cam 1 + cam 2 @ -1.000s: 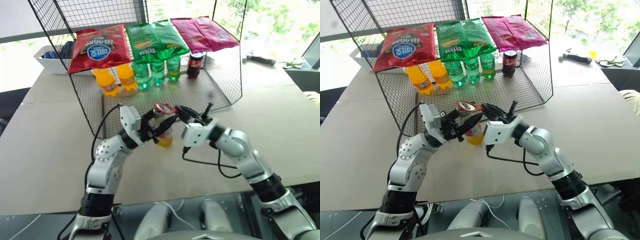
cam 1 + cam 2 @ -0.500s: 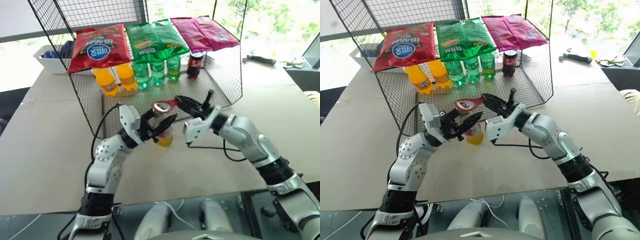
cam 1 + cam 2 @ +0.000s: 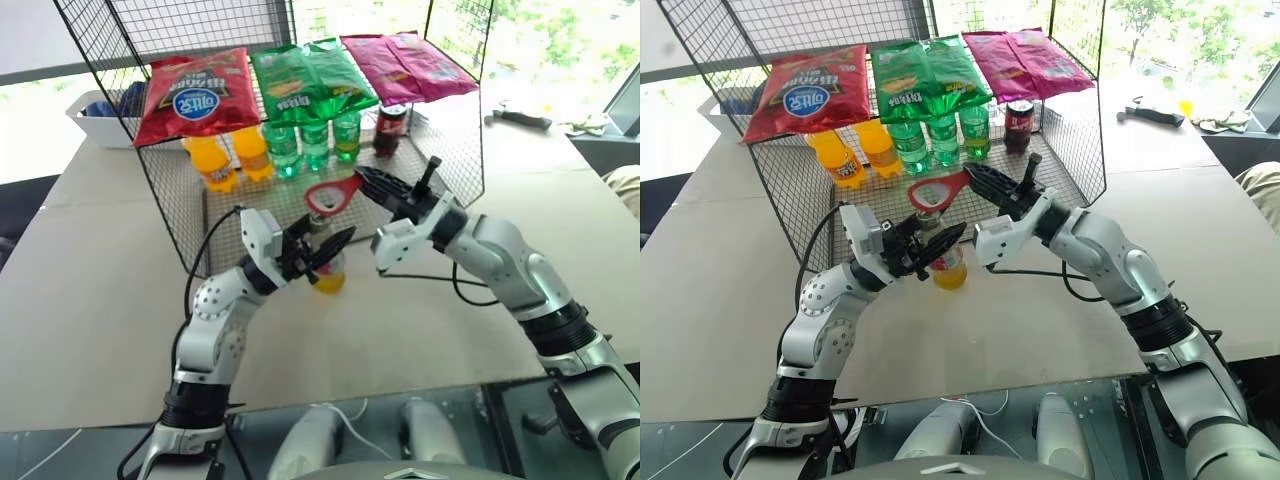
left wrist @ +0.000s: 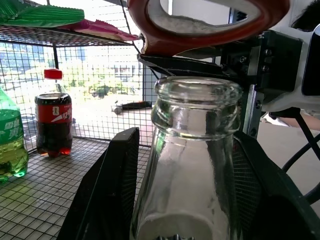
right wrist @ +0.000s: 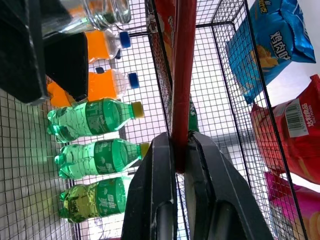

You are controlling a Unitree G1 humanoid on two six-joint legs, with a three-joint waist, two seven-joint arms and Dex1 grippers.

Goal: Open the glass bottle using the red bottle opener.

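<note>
Left wrist view: my left claw [image 3: 322,250] is clamped on the glass bottle [image 4: 192,165], one black finger [image 4: 107,195] on each side of the bottle body. The bottle mouth is bare; no cap sits on the rim. The bottle stands upright on the desk [image 3: 90,280], just in front of the wire rack [image 3: 450,150], with yellow-orange liquid at its base.

My right claw [image 3: 365,182] is clenched on the handle of the red bottle opener [image 3: 330,195]. In the right wrist view the two fingers [image 5: 157,185] press flat against the red handle from both sides. The opener's oval ring head is above the bottle mouth and apart from it, not touching the glass. The ring points toward my left side, tilted slightly down.

Behind both claws, the rack floor carries two orange plastic bottles [image 3: 228,158], three green plastic bottles [image 3: 315,143] and one dark cola bottle [image 3: 390,128] in a row. The rack top carries a red snack bag [image 3: 195,92], a green snack bag [image 3: 312,80] and a pink snack bag [image 3: 405,65]. A white bin [image 3: 95,118] stands on the desk beside the rack on my left. A dark tool [image 3: 518,119] lies on the desk well apart on my right.
</note>
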